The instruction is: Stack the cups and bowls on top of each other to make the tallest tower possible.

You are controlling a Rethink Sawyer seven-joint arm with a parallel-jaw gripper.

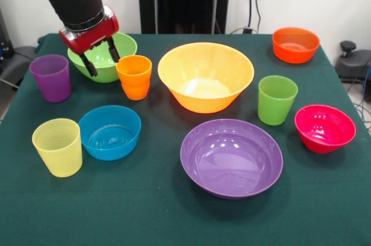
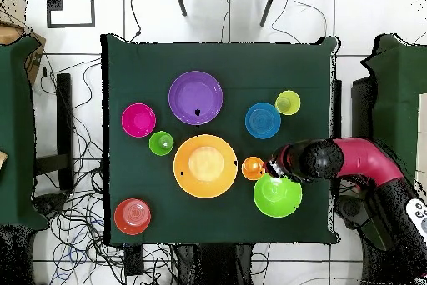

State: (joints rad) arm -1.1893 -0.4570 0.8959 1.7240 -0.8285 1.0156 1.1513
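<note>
1. Front view is showing me the gripper (image 1: 99, 56) hanging over the light green bowl (image 1: 103, 59), just beside the orange cup (image 1: 134, 76). The fingers (image 1: 90, 64) are spread and holding nothing.
2. Nothing is stacked yet: all ten pieces are sitting apart on the counter (image 1: 145, 211), so I'm reading this as the very first pick being lined up.
3. The large orange-yellow bowl (image 1: 205, 76) is sitting mid-counter, the purple bowl (image 1: 231, 158) just in front of it, nearer the camera.
4. The rest are spreading out: purple cup (image 1: 51, 78) by the green bowl, pale yellow cup (image 1: 58, 147) touching or nearly touching the blue bowl (image 1: 109, 132), green cup (image 1: 277, 100) next to the pink-red bowl (image 1: 324, 128), orange-red bowl (image 1: 295, 44) alone at the far corner.
5. Overhead view is putting the gripper (image 2: 273, 167) between the orange cup (image 2: 253, 167) and the green bowl (image 2: 277, 195), so I can't tell which one it's targeting.
6. My judgement: the next move is calling for a descent onto one rim with the fingers straddling the wall, then closing.
7. Risk I'm watching: the cup and bowl are close together, so a finger could be nudging the neighbour.
</note>
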